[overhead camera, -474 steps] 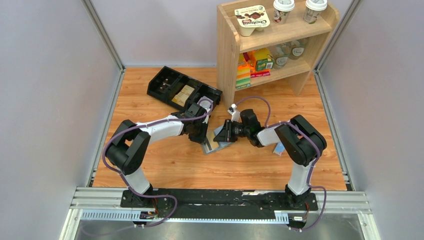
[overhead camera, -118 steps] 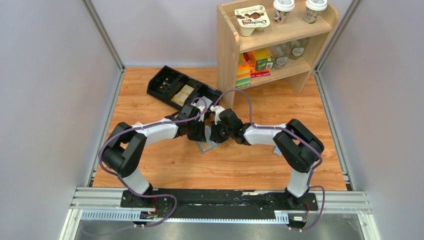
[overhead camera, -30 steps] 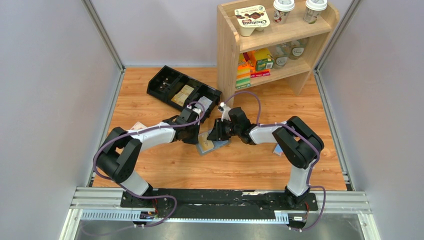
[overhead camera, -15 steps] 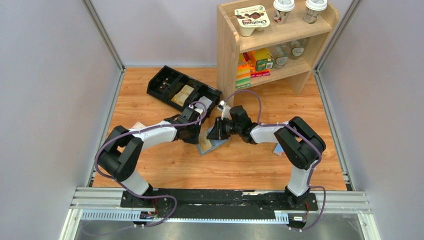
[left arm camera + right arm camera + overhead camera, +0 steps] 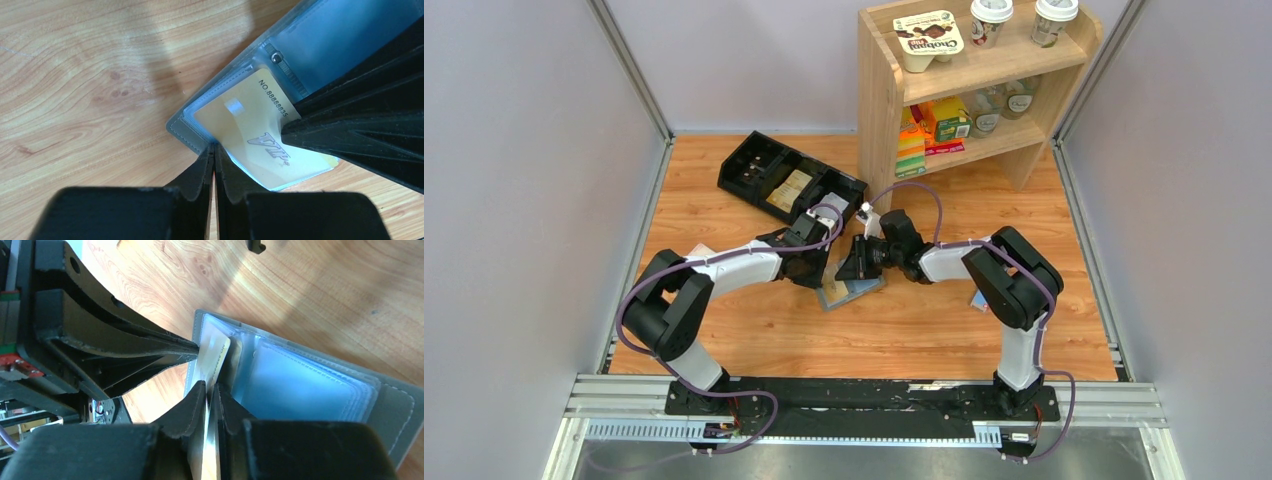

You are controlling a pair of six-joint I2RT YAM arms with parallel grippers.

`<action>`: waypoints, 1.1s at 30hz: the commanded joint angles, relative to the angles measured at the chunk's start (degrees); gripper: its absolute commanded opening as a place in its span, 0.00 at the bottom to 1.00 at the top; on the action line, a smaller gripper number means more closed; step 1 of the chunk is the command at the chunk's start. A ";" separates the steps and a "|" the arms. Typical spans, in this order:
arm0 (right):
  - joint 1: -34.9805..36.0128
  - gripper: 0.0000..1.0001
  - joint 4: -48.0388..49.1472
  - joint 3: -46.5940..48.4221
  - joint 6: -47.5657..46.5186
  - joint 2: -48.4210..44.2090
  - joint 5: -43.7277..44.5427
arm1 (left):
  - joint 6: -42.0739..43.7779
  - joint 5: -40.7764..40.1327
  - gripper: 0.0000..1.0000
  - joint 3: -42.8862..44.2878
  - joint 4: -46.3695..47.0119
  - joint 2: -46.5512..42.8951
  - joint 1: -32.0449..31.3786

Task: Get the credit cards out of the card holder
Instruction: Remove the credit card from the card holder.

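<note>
moved: credit card [image 5: 245, 135] tipped up, it lay flat a second ago | right hand [image 5: 210, 387] clamped on it | left hand [image 5: 214, 149] pinched on card holder [image 5: 187, 131] rim | holder open on counter [image 5: 75, 75]

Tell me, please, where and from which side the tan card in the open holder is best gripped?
Pinch the tan card by its raised edge, thin side between the fingers, as the right gripper does, coming in opposite the left gripper, which clamps the outer edge of the card holder. With the holder pinned, the pull should slide the card out of its sleeve.
</note>
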 commanded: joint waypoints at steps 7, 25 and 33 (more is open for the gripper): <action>-0.07 0.14 2.81 0.42 3.95 1.10 -7.18 | 1.10 0.32 0.08 -0.73 0.94 2.35 -1.52; -6.14 0.03 16.88 -7.14 10.55 1.18 -14.21 | 1.63 1.90 0.00 -1.79 0.59 3.14 -1.52; -9.48 0.00 12.14 -9.25 7.04 -0.13 -12.81 | 1.54 2.43 0.00 -2.23 1.38 2.61 -1.52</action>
